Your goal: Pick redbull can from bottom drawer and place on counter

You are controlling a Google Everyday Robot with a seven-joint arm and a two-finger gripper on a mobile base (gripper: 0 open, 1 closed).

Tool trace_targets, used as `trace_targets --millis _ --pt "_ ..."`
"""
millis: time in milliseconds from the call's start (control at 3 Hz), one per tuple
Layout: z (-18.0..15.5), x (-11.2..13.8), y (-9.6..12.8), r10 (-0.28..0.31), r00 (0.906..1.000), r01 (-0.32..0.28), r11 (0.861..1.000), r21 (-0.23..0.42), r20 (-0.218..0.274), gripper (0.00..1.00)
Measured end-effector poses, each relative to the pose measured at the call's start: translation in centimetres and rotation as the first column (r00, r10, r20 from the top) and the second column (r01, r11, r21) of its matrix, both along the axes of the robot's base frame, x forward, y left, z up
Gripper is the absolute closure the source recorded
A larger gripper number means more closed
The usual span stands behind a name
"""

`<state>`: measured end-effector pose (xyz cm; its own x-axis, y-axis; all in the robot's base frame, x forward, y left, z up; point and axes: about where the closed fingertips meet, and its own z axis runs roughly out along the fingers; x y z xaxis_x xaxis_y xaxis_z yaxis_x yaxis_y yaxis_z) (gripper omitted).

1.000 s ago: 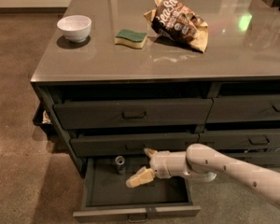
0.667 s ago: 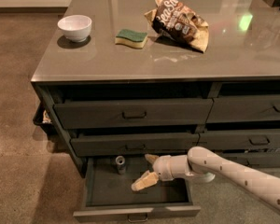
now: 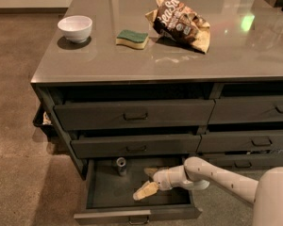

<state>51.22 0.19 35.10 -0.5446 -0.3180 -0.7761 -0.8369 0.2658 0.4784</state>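
Drawer (image 3: 108,194), lowest of 3, stood pulled out beneath the table (image 3: 132,62). Can (image 3: 121,165) stood upright at the drawer's back, left of centre. Tool (image 3: 147,181) hung inside the drawer, just right of the can and apart from it, its 2 fingers spread and empty.
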Motion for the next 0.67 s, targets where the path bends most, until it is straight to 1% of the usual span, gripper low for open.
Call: trace_targets --millis 333,667 --pt "0.00 0.00 0.01 0.000 1.0000 0.000 1.000 0.000 0.000 0.00" --pt "0.08 -0.19 0.18 -0.002 1.0000 0.002 1.000 0.023 0.003 0.00"
